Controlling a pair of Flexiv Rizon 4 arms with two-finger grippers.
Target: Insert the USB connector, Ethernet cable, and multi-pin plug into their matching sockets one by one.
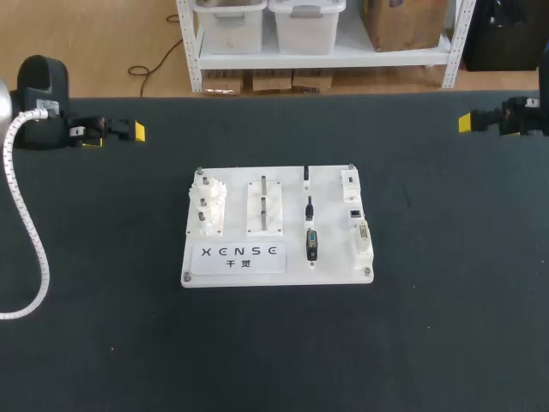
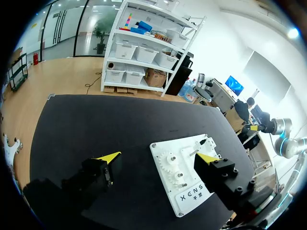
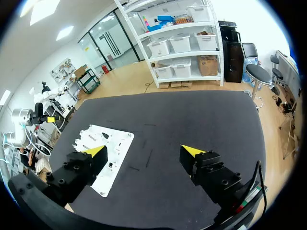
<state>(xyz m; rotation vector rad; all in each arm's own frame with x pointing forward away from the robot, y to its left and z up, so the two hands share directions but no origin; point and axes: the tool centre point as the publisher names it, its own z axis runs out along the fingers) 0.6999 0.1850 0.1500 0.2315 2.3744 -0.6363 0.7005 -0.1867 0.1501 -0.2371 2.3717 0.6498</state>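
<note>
The socket board (image 1: pixel 276 225) lies at the middle of your black table (image 1: pixel 429 343). The wrist views show your left gripper (image 2: pixel 158 158) and right gripper (image 3: pixel 144 151) spread wide, holding nothing, well apart from the board. Only the head view lets you tell apart the multi-pin plug (image 1: pixel 311 244), Ethernet cable (image 1: pixel 309 207) and USB connector (image 1: pixel 306 176), lined up on the board.

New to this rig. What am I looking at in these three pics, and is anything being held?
It is a robot with two arms at a black table. The head view looks down from above and behind; the two round pictures come from a camera on each wrist, looking along the fingers. The left gripper and right gripper, both yellow-tipped, are open and hold nothing, off to either side. In the middle lies a white board carrying gears, a column of three dark plugs and, beside them, sockets.
</note>
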